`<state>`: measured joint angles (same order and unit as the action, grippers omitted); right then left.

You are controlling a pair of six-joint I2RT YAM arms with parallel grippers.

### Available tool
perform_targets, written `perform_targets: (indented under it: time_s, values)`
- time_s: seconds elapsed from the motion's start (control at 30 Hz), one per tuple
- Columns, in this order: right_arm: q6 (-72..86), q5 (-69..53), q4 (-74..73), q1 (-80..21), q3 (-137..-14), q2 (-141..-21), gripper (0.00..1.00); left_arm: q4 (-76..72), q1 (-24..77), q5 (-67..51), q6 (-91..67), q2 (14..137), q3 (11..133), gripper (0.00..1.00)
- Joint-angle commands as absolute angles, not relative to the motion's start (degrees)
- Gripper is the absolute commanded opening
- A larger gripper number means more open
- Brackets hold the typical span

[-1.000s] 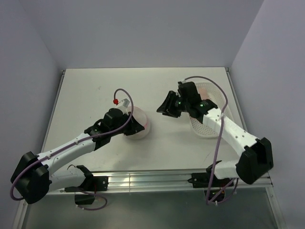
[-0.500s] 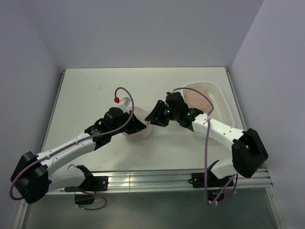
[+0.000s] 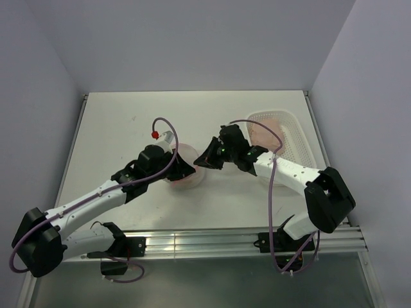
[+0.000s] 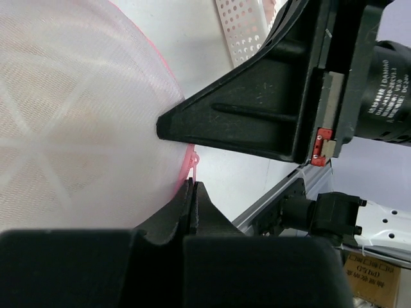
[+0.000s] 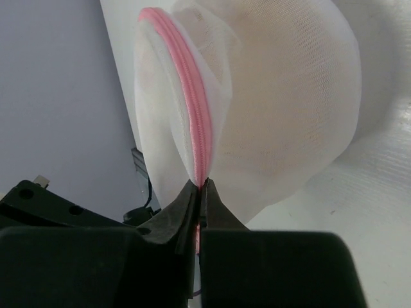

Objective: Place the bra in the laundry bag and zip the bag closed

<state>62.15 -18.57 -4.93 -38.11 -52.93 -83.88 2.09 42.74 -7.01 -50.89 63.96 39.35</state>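
Both pincers are clamped on the laundry bag (image 5: 282, 109), mid-table (image 3: 115, 128). The right gripper (image 5: 200, 187) is pressed together on the pink zipper (image 5: 192, 109) at the rim. The left gripper (image 4: 192, 190) is pinched shut at the small pink zipper pull on the rim, right beside the right gripper. The bra (image 5: 276, 83) shows only as a peach tint through the mesh, so I judge it's inside. I can't tell how much of the zip is shut.

Risks:
- The left may have zipper tape, not the pull tab, so a tug just drags the bag.
- The right pinch is thin. If it slips, there's no counter-hold and the bag follows the left arm.
- Slack mesh or bra fabric at the rim could jam in the teeth.
- The fingers are close together, so they could collide on a pull across.

Count: 1 laundry bag, 1 bra, 1 perforated basket (image 3: 302, 138), 1 pale pink garment (image 3: 266, 125) in it, 2 grippers.
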Motion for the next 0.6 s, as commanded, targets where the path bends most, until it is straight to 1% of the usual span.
perform_targets:
  time_s: [0.0, 0.1, 0.3, 0.57]
  values:
    - [62.23, -18.54, -2.72, -38.15, -54.84, -84.72, 0.0, 4.3, 42.89, -5.19, -50.8, 60.22, 39.38, 0.0]
    - [62.14, -18.89, -2.64, -37.27, -54.58, -84.64, 0.0, 6.5, 41.75, -5.01, -50.63, 57.06, 37.45, 0.0]
    - [60.82, -20.04, -3.42, -34.19, -54.84, -83.59, 0.0, 11.42, 36.39, -6.68, -49.22, 50.9, 34.11, 0.0]
    - [58.89, -20.74, -6.24, -31.64, -58.09, -84.2, 0.0, 14.24, 33.22, -7.21, -48.78, 47.29, 31.82, 0.0]
